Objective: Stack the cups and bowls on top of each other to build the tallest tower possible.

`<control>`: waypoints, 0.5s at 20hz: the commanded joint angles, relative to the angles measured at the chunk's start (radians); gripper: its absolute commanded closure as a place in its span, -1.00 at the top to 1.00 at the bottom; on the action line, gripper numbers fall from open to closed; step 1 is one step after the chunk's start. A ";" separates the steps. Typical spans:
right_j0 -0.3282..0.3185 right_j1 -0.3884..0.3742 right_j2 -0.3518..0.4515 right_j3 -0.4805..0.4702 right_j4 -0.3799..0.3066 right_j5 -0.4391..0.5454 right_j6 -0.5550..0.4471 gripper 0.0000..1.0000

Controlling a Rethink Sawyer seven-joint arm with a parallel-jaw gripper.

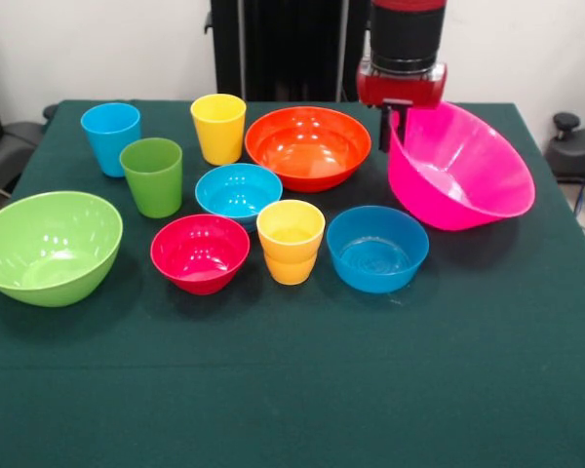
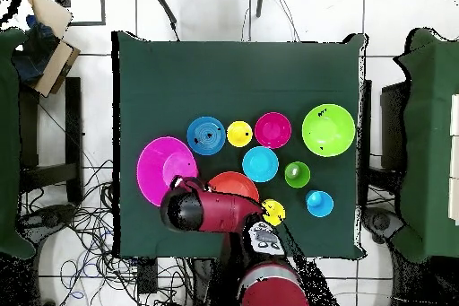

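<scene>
Clamped on the near rim of the pink bowl [image 1: 463,166], my claw [image 1: 394,125] seems to hold it tilted off the table, hanging just beside me; light, stiff, slick plastic, so the thin rim suits pinching

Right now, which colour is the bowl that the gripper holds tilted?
Pink: the large bowl at the gripper, seen best in the front view.

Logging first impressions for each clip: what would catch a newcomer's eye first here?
The large pink bowl stands out: it is tilted up off the green table with the robot's hand gripping its rim. Beside it sits the wide orange bowl, and the rest of the bright cups and bowls stand unstacked, the lime green bowl farthest away.
</scene>
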 commanded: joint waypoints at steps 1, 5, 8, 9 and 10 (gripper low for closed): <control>-0.001 0.077 0.048 -0.060 0.028 -0.044 0.163 -1.00; 0.006 0.079 0.042 -0.060 0.028 -0.044 0.162 1.00; -0.010 0.081 0.065 -0.048 0.032 -0.052 0.171 1.00; -0.009 0.078 0.068 -0.043 0.038 -0.046 0.177 1.00; -0.017 0.069 0.081 -0.034 0.043 -0.031 0.178 1.00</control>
